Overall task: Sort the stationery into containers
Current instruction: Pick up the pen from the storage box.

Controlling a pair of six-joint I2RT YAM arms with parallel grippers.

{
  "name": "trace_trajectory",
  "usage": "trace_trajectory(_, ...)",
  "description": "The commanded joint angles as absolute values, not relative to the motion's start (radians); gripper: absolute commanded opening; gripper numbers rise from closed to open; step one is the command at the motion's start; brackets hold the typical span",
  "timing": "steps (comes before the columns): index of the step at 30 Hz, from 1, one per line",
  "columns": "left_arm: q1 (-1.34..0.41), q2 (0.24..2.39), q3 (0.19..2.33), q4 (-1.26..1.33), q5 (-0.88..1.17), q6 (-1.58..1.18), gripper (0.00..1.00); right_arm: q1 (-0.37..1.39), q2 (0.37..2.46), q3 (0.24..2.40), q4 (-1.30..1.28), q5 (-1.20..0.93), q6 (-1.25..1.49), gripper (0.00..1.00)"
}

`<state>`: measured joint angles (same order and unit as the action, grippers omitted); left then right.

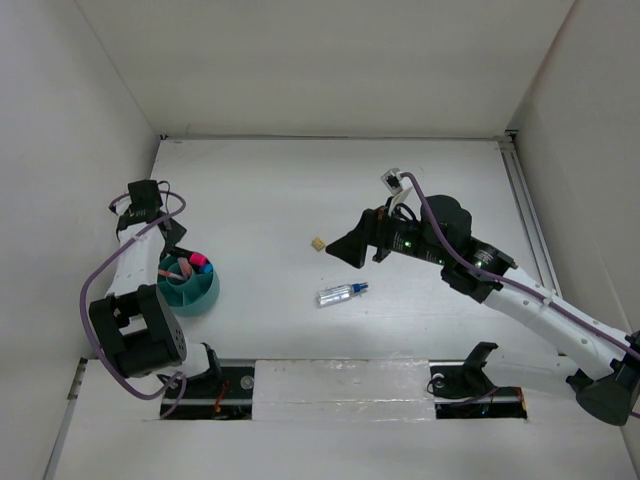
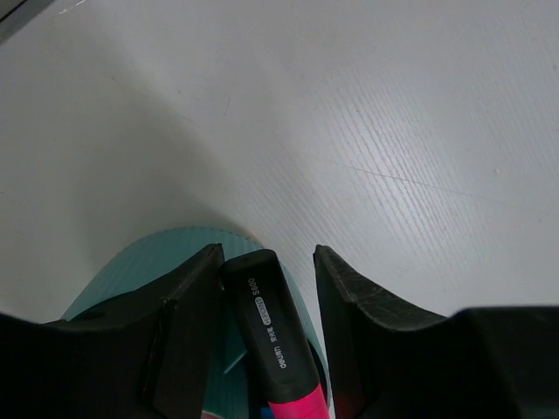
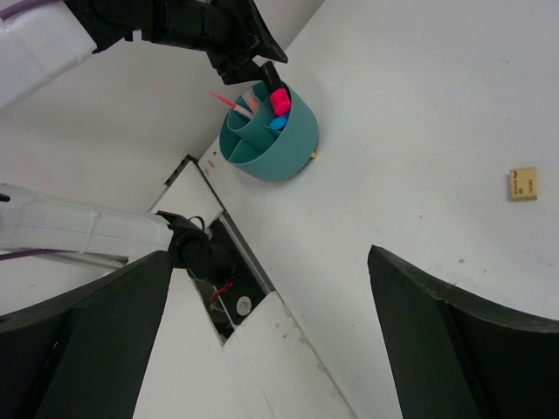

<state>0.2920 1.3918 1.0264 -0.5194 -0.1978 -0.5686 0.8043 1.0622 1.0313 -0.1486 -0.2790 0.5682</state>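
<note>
Looking along the left gripper at the bottom of the frame, with black fingers parted. Noting a black marker between them, with its pink end pointing at the bottom edge and white lettering along the barrel. Lying against the finger on the left of the frame, leaving a gap to the other. Hanging over the teal cup at lower left. Taking in ribbed white table across the upper frame, faintly scratched.
</note>
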Motion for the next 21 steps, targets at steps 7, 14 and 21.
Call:
trace_trajectory(7, 0.295, 1.381, 1.008, -0.515, -0.207, -0.565, 0.30, 0.798, 1.049, 1.032, -0.106, -0.276, 0.552, 1.00)
trace_trajectory(14, 0.295, 1.381, 1.008, -0.515, -0.207, -0.565, 0.09, 0.798, 1.049, 1.032, -0.106, -0.267, 0.552, 1.00)
trace_trajectory(21, 0.295, 1.361, 1.017, -0.515, -0.207, -0.555, 0.00, 0.798, 1.049, 1.032, -0.106, -0.267, 0.552, 1.00)
